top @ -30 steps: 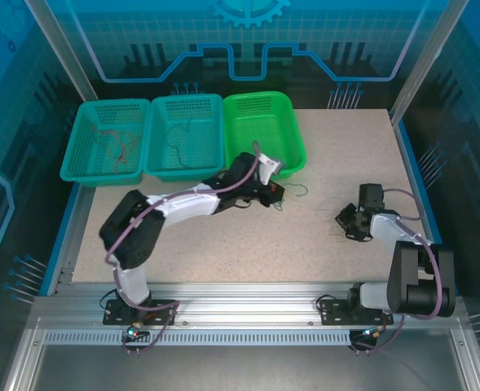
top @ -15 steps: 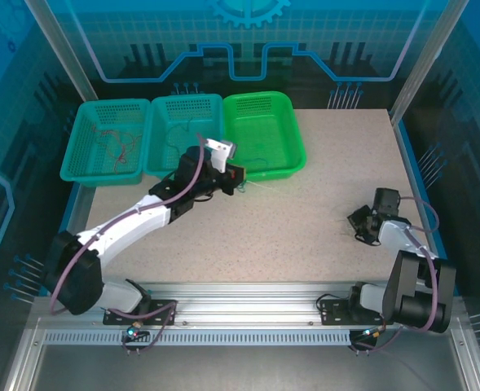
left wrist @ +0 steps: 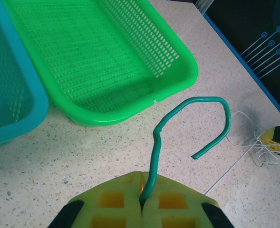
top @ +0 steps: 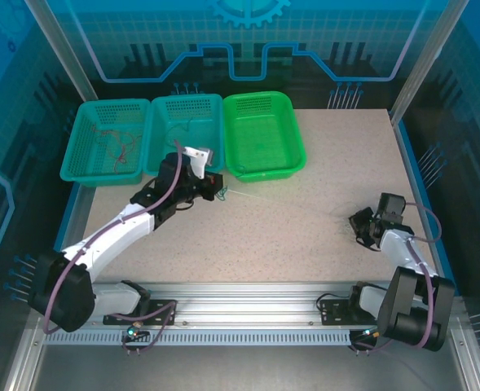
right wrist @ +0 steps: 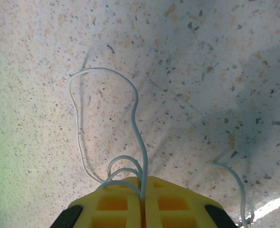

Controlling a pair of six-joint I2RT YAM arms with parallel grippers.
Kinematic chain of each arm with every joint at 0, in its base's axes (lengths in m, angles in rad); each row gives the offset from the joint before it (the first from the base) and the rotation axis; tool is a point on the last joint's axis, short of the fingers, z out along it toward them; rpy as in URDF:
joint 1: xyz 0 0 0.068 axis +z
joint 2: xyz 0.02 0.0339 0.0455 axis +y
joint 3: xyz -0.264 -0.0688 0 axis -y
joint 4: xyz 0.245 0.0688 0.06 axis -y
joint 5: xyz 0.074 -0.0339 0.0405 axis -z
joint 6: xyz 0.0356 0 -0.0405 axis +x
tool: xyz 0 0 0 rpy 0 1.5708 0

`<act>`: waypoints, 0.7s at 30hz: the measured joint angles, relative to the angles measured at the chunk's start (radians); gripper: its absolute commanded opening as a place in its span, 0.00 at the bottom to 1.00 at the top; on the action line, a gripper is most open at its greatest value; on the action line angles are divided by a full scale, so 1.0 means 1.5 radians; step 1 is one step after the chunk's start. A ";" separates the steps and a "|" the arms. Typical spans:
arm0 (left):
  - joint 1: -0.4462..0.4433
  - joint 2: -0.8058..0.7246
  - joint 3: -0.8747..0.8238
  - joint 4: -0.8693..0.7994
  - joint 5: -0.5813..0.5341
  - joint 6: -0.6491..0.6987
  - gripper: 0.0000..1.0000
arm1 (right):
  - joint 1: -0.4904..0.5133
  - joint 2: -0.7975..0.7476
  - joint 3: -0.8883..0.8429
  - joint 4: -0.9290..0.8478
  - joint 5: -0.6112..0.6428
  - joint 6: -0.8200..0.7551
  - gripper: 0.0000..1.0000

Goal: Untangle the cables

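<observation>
My left gripper point(top: 216, 186) hovers just in front of the gap between the middle teal basket and the green one. It is shut on a dark green cable point(left wrist: 178, 118), which rises from between the yellow pads point(left wrist: 116, 204) and hooks over to the right. My right gripper point(top: 360, 223) sits low at the right side of the table, shut on a pale cable point(right wrist: 135, 107) that loops out ahead of its fingertips. A thin pale strand point(top: 297, 205) stretches across the table between the two grippers. More pale loops point(left wrist: 255, 142) lie by the right gripper.
Three baskets line the back: a bright green one point(top: 292, 155), a middle teal one point(top: 215, 110) holding a dark wire, and a left teal one point(top: 81, 138) holding red wires. The blue table edge point(top: 419, 187) runs close beside the right arm.
The left arm has swung left with the green cable, from in front of the green basket to the teal one. The right gripper has shifted slightly right, and the pale strand now stretches between them.
</observation>
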 measured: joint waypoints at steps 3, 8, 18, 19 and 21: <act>0.026 -0.004 -0.006 -0.004 0.003 -0.009 0.00 | -0.011 -0.038 -0.009 -0.002 0.012 0.010 0.00; 0.074 -0.033 -0.027 0.007 0.021 -0.031 0.00 | 0.003 -0.085 -0.019 -0.002 0.072 -0.006 0.00; 0.013 0.020 -0.040 0.082 0.099 -0.038 0.00 | 0.268 -0.013 0.078 -0.036 0.133 -0.179 0.81; 0.005 0.028 -0.039 0.082 0.101 -0.036 0.00 | 0.281 -0.025 0.090 -0.032 0.127 -0.206 0.89; -0.005 0.037 -0.037 0.080 0.105 -0.033 0.00 | 0.317 -0.057 0.102 -0.014 0.106 -0.256 0.94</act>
